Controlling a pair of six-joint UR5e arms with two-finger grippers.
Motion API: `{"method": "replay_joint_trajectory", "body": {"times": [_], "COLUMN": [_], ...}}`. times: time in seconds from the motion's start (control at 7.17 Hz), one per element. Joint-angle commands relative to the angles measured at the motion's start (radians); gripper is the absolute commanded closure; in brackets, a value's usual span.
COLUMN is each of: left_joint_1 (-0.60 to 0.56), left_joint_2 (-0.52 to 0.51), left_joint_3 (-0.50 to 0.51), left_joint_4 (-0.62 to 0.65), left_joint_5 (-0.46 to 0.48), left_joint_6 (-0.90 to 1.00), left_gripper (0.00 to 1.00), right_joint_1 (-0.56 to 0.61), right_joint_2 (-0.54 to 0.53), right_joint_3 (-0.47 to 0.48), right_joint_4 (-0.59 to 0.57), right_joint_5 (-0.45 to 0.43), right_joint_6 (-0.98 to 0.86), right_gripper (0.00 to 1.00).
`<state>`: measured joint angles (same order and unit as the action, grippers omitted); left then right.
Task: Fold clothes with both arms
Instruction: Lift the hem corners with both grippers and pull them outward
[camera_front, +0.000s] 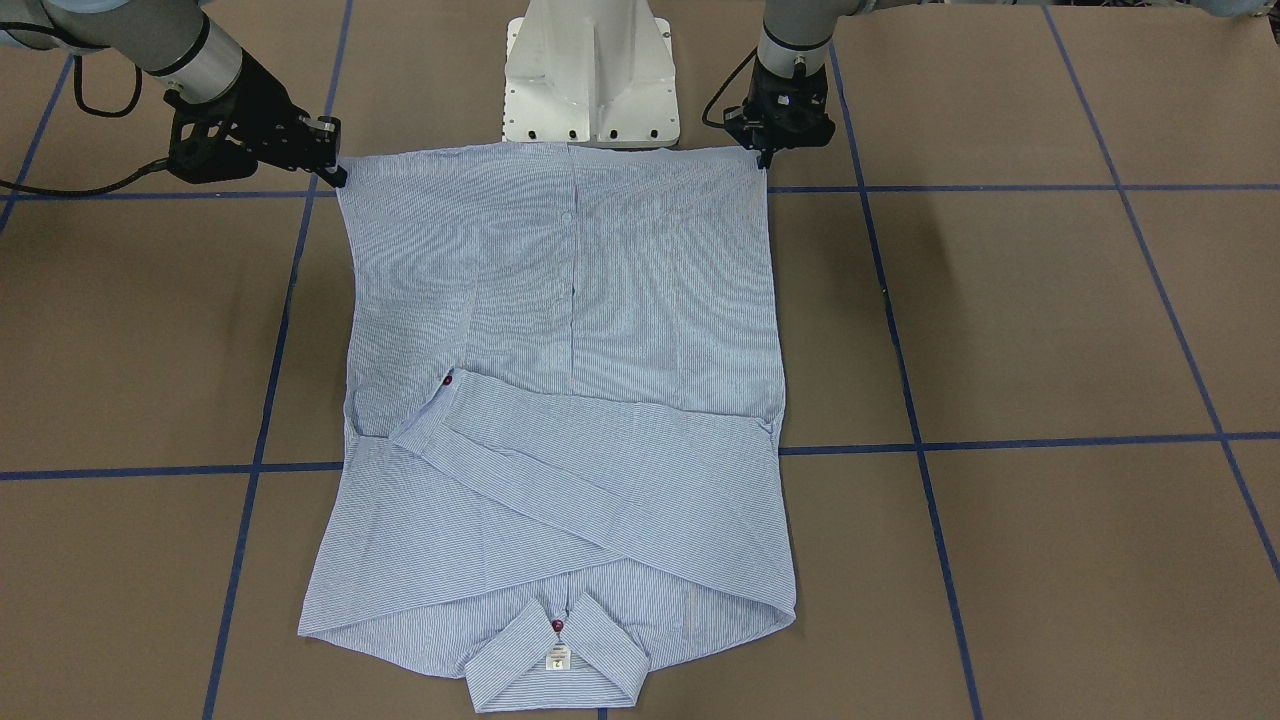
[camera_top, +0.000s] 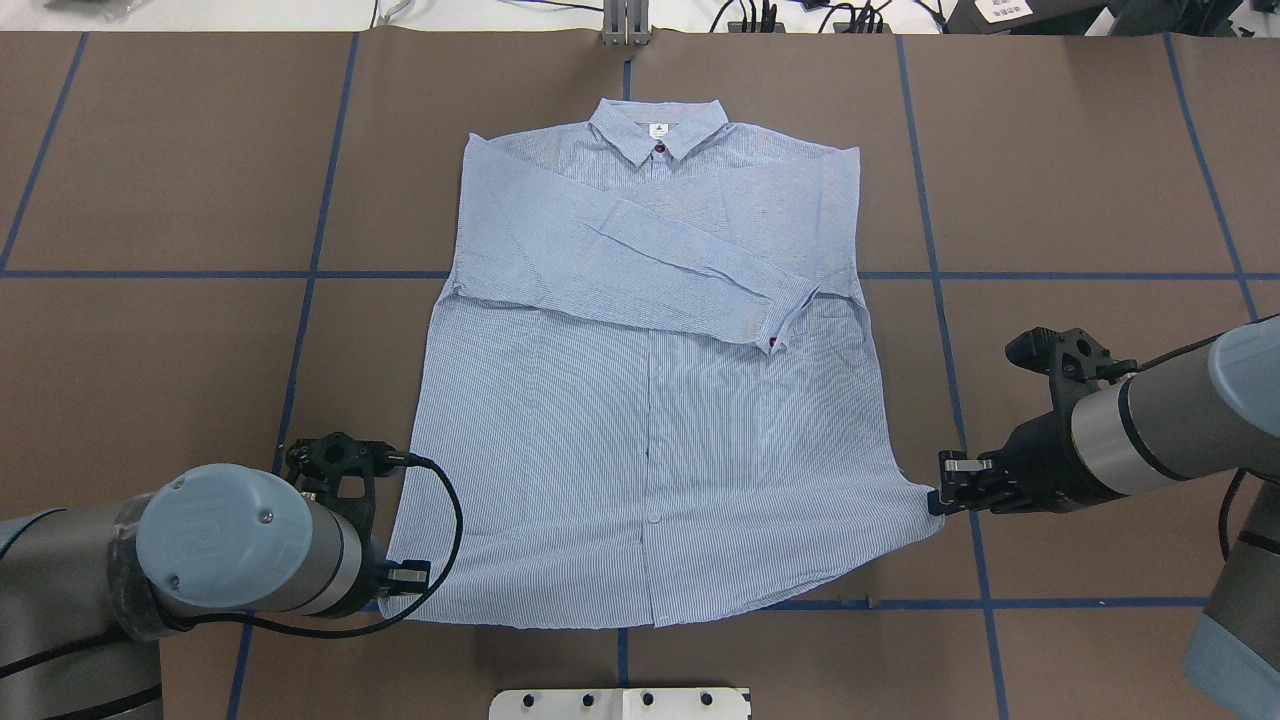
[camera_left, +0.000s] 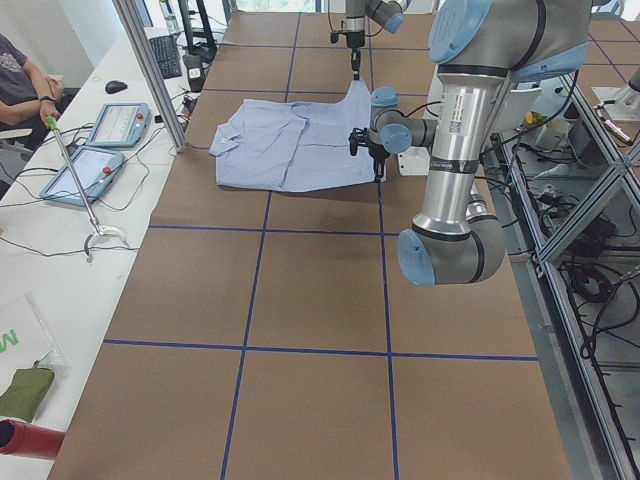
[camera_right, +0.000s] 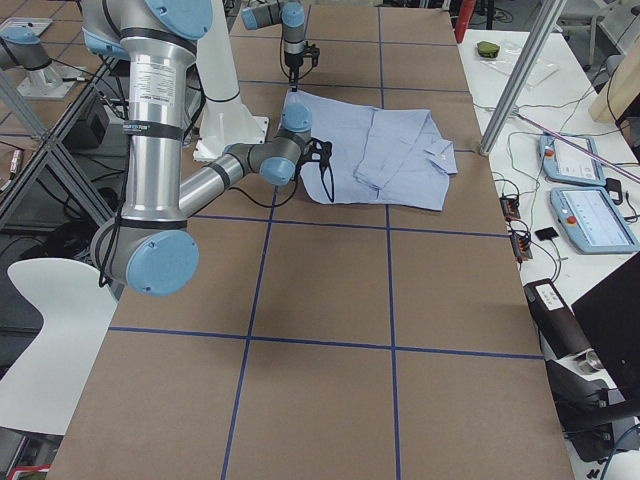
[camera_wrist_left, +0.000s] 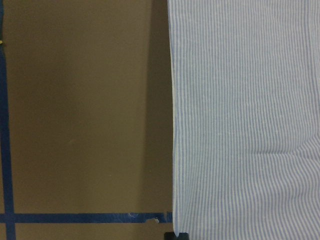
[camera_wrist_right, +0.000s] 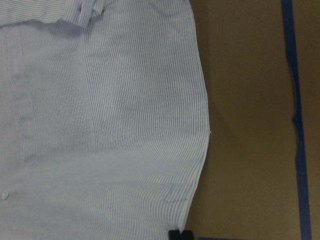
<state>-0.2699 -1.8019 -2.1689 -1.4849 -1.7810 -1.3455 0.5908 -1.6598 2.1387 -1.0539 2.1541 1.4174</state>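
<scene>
Light blue-and-white striped button-up shirt (camera_top: 650, 400) flat on brown table (camera_top: 1080, 180), sleeves crossed over chest. We judge left black two-finger gripper (camera_front: 766, 158) and right black two-finger gripper (camera_top: 935, 498) pinched tight on hem corners; hem-to-collar fold not yet done.

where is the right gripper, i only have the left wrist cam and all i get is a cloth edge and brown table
observer: the right gripper is pinching the shirt at the hem corner on its own side, and the cloth is drawn to a point there.
operator: is my left gripper on the matching corner
observer: yes, the left gripper is shut on the other hem corner, close to the robot's base.
operator: sleeves tucked in or hanging out
observer: tucked in. One sleeve lies across the chest, with its cuff toward the right arm's side.
operator: which end is the collar
observer: the collar lies flat at the end farthest from the robot.
</scene>
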Motion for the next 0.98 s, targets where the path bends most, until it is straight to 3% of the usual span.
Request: {"method": "replay_joint_trajectory", "body": {"times": [0.0,0.42,0.84], "left_joint_1": [-0.002,-0.002,-0.002], "left_joint_2": [-0.005,0.002,0.007], "left_joint_3": [-0.006,-0.058,-0.153], "left_joint_4": [0.0,0.0,0.053], "left_joint_5": [0.0,-0.003,-0.087], "left_joint_6": [0.005,0.005,-0.001], "left_gripper": [1.0,1.0,1.0], "right_joint_1": [0.006,0.084,0.156], "right_joint_2": [0.0,-0.004,-0.049], "right_joint_3": [0.001,0.01,0.013], "right_joint_4": [0.0,0.036,0.141], "right_joint_5": [0.001,0.133,0.286], "right_joint_6": [0.0,-0.002,0.0], "right_gripper": [1.0,1.0,1.0]}}
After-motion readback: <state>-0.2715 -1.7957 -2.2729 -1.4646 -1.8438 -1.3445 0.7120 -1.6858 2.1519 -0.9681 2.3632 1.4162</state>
